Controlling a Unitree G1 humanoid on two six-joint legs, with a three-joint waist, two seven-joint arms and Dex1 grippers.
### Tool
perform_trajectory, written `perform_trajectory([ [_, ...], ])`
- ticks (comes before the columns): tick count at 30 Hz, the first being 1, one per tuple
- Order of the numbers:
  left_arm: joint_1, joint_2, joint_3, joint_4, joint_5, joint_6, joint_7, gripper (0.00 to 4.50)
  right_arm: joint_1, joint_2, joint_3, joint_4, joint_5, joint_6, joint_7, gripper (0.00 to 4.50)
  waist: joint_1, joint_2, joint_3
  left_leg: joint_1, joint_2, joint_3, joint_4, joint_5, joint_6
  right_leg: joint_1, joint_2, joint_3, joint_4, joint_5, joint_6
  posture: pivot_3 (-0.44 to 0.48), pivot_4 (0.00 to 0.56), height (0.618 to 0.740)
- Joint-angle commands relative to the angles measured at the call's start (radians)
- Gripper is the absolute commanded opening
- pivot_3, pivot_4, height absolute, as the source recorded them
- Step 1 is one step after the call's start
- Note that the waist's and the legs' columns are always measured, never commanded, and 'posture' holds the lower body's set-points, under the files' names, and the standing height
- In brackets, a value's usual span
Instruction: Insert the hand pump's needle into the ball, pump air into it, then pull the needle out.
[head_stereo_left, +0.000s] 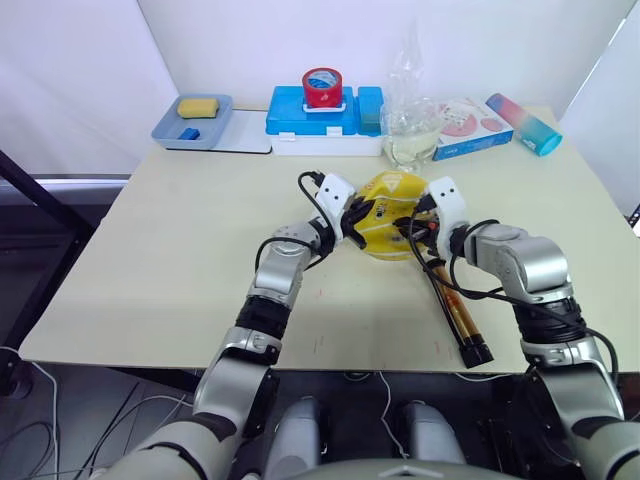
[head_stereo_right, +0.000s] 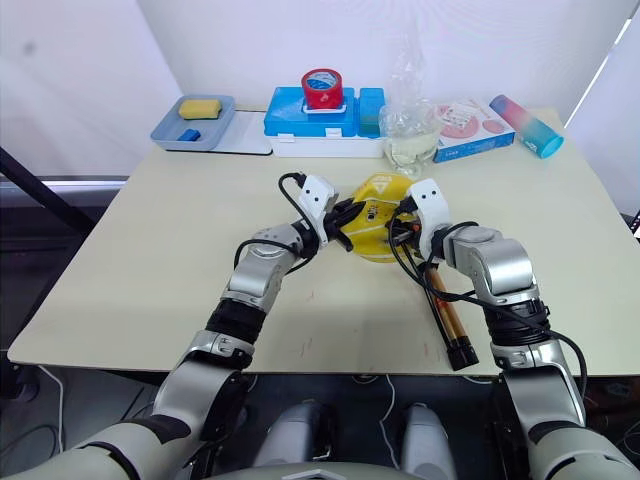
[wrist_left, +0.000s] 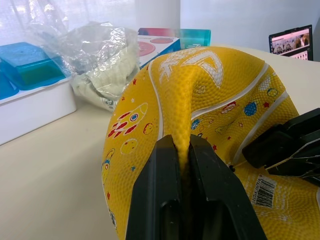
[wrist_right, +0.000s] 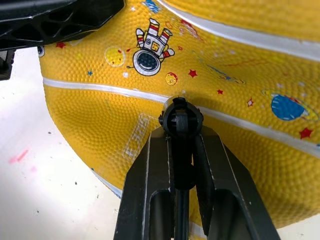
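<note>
Pinching the needle (wrist_right: 181, 119) fitting, right tool (wrist_right: 181, 145) at the ball (head_stereo_left: 388, 226), mid-worktop (head_stereo_left: 180, 260). Left tool (wrist_left: 183, 150) nipping a rubber fold. Push straight, ball held steady; hand pump (head_stereo_left: 458, 315) alongside.

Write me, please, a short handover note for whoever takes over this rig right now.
Left gripper: shut on a pinched fold of the limp ball, steadying it mid-table.
Right gripper: shut on the needle fitting, tip pressed at the ball's white seam; depth cannot be judged.
Hand pump: lying on the table beside the right arm, nothing holding it.
Left: confirm insertion, pump, pull the needle out.
</note>
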Motion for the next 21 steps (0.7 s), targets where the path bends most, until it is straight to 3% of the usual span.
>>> perform_trajectory([
  [1,0.030,-0.018,-0.065,0.077,0.024,0.036,-0.028,0.00,-0.059,-0.029,0.065,-0.049,-0.035,0.030,-0.003,0.01,0.000,0.000,0.000,0.001,-0.001,0.002,0.000,-0.001,0.001,-0.001,-0.003,0.000,0.000,0.001,0.002,0.000,0.150,0.739],
  [11,0.010,-0.029,-0.067,0.082,0.020,0.040,-0.037,0.00,-0.132,-0.083,0.243,0.007,-0.113,0.095,0.040,0.01,-0.001,-0.001,0.000,0.004,-0.007,0.015,0.005,-0.009,0.015,-0.001,-0.021,-0.002,-0.004,0.003,0.004,0.000,0.150,0.739],
  [21,0.002,-0.033,-0.065,0.087,0.017,0.040,-0.037,0.00,-0.162,-0.055,0.279,0.172,-0.177,0.060,0.037,0.01,-0.002,-0.002,-0.001,0.005,-0.006,0.020,0.010,-0.014,0.014,0.000,-0.026,-0.005,-0.006,0.006,0.006,0.000,0.150,0.739],
])
